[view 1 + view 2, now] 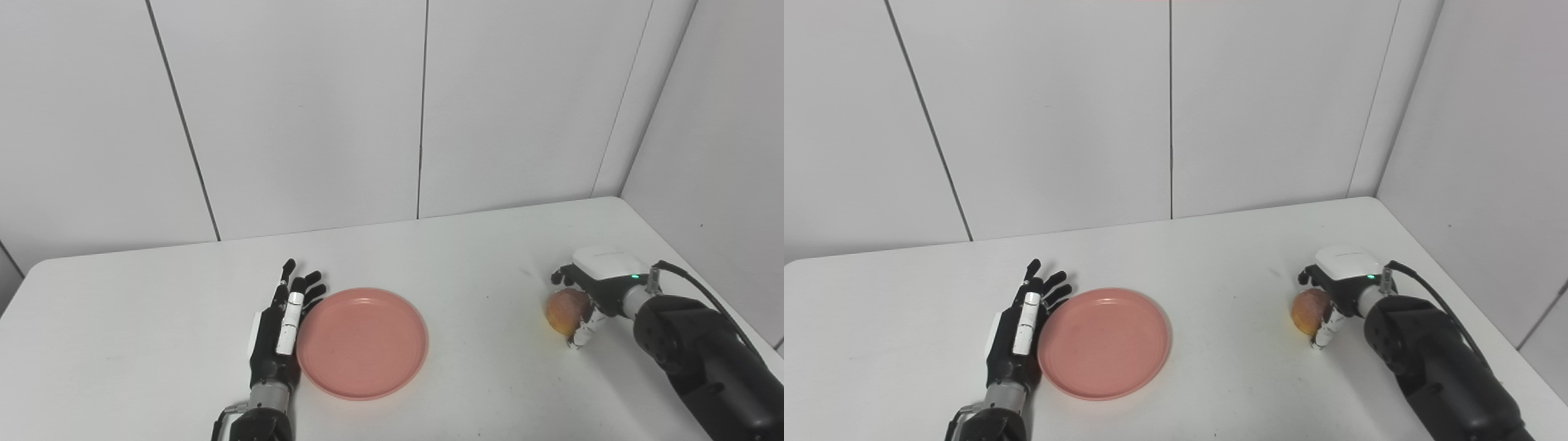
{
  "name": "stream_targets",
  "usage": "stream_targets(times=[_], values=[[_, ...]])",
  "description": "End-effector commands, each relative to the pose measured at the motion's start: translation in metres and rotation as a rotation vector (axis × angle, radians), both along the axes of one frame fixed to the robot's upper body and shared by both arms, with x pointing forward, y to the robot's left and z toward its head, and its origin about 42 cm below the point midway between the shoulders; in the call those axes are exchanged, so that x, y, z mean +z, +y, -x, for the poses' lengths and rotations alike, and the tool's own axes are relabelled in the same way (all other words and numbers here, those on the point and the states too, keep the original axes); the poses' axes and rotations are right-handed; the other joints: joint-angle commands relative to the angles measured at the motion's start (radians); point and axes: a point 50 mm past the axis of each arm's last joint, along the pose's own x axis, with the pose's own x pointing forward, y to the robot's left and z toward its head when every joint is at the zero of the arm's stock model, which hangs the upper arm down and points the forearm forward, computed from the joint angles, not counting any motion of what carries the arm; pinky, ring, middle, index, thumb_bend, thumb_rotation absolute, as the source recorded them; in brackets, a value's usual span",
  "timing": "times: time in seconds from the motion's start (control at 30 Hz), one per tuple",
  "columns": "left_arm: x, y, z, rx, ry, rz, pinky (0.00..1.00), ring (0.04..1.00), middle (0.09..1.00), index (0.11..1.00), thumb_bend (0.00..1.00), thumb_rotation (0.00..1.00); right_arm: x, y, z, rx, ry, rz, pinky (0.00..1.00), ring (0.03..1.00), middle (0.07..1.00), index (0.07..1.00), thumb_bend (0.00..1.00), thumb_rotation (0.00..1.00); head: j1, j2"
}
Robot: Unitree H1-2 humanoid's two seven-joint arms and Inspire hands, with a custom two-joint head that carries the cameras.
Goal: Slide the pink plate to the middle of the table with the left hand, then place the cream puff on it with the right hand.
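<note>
The pink plate [362,342] lies flat on the white table [153,306], a little left of the middle. My left hand [278,334] is open, fingers straight, resting edge-on against the plate's left rim. The cream puff [566,311], golden brown and round, is at the right side of the table. My right hand [589,288] is curled around the cream puff from the right, with fingers over its top and the thumb below; the puff sits at or just above the table top.
White wall panels stand behind the table and along its right side. The table's right edge [704,269] runs close past my right arm. Bare table top lies between the plate and the cream puff.
</note>
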Motion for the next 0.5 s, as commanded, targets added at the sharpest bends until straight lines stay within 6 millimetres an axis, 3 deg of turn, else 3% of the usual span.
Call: stream_targets(times=[0.0,0.17,0.23,0.27,0.37,0.47], values=[[-0.03,-0.001,0.015,-0.015,0.121,-0.011,0.77,0.792,0.825,0.943,0.84,0.84,0.011,-0.011,-0.002,-0.041,-0.08,0.005,0.46,0.587,0.669,0.686,0.92,0.05,0.001,0.001],[-0.031,-0.001,0.016,-0.015,0.123,-0.01,0.77,0.788,0.825,0.944,0.84,0.84,0.003,-0.01,0.001,-0.02,-0.124,-0.038,0.38,0.481,0.584,0.626,0.87,0.0,0.0,0.003],[-0.031,0.0,0.016,-0.017,0.121,-0.01,0.77,0.788,0.828,0.946,0.83,0.84,0.001,-0.01,0.002,-0.011,-0.136,-0.053,0.31,0.395,0.454,0.548,0.58,0.0,0.0,0.004],[-0.031,-0.001,0.016,-0.017,0.122,-0.01,0.77,0.787,0.825,0.945,0.83,0.84,0.0,-0.01,0.002,-0.011,-0.14,-0.063,0.28,0.357,0.461,0.518,0.55,0.0,0.0,0.004],[-0.031,-0.001,0.016,-0.02,0.121,-0.009,0.77,0.789,0.825,0.947,0.83,0.84,-0.002,-0.009,0.004,-0.012,-0.136,-0.061,0.24,0.309,0.472,0.494,0.54,0.0,0.001,0.007],[-0.03,-0.001,0.016,-0.022,0.122,-0.011,0.77,0.793,0.827,0.947,0.83,0.84,-0.003,-0.009,0.004,-0.018,-0.113,-0.042,0.26,0.346,0.455,0.504,0.53,0.0,0.001,0.008]])
